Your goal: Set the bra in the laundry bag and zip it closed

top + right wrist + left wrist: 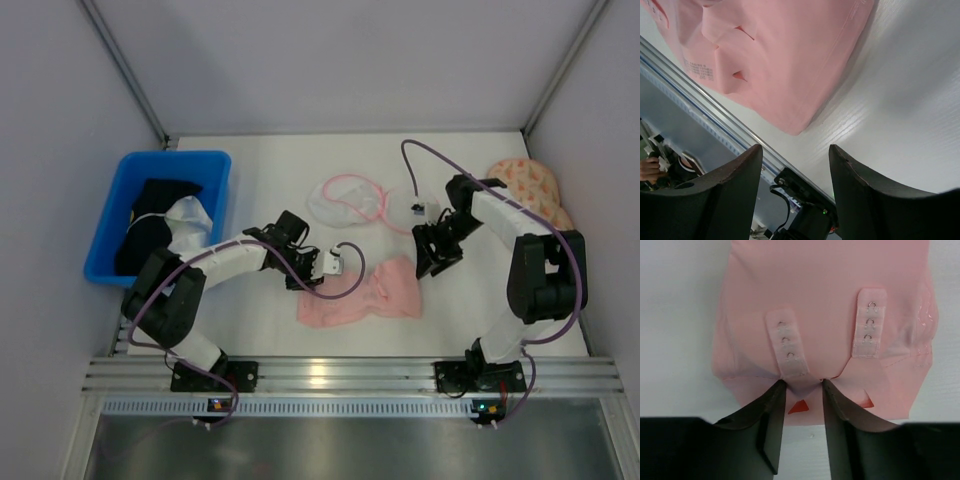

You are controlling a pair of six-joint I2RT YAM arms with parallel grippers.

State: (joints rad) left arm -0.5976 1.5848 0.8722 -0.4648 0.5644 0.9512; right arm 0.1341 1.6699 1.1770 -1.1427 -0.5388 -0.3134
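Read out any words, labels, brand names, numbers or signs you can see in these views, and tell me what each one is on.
No text here is legible.
On the bra: a few rows of faint grey print near its edge in the right wrist view, too small and blurred to read.
On the laundry bag: no text visible.
On the blue bin: no text visible.

top: high, looking down | wrists: close-up | all share: bra
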